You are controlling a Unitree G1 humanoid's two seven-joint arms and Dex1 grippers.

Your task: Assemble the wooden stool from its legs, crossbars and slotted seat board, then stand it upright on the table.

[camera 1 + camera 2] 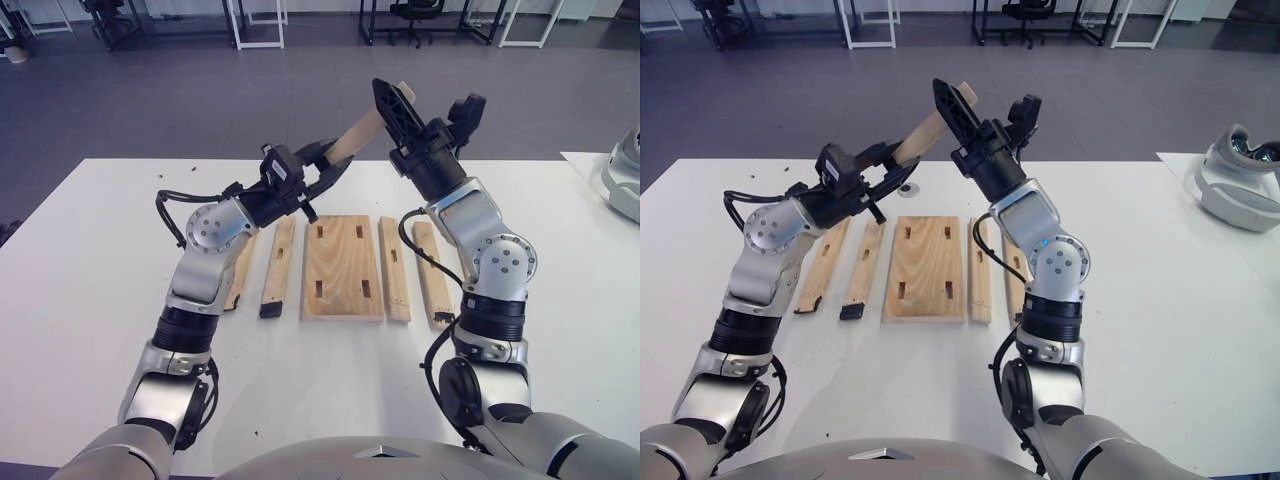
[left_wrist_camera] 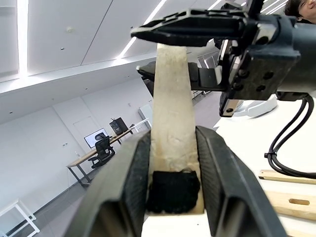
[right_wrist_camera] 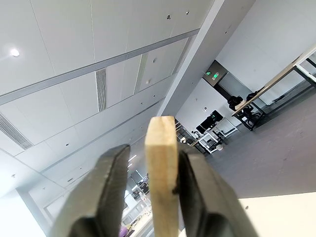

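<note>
A wooden leg (image 1: 354,137) with a black end cap hangs slanted in the air above the table's far side. My left gripper (image 1: 328,163) is shut on its lower, capped end, and my right gripper (image 1: 393,104) is closing on its upper end. In the left wrist view the leg (image 2: 171,113) runs up between my fingers (image 2: 131,182) to the right gripper (image 2: 170,49). The slotted seat board (image 1: 343,266) lies flat mid-table. Two wooden pieces (image 1: 279,262) lie to its left and two more (image 1: 395,268) to its right.
The white table (image 1: 90,290) has free room on both sides of the parts and in front of them. A white headset (image 1: 1236,180) rests on a neighbouring surface at the far right. Chairs and desks stand on the floor beyond the table's far edge.
</note>
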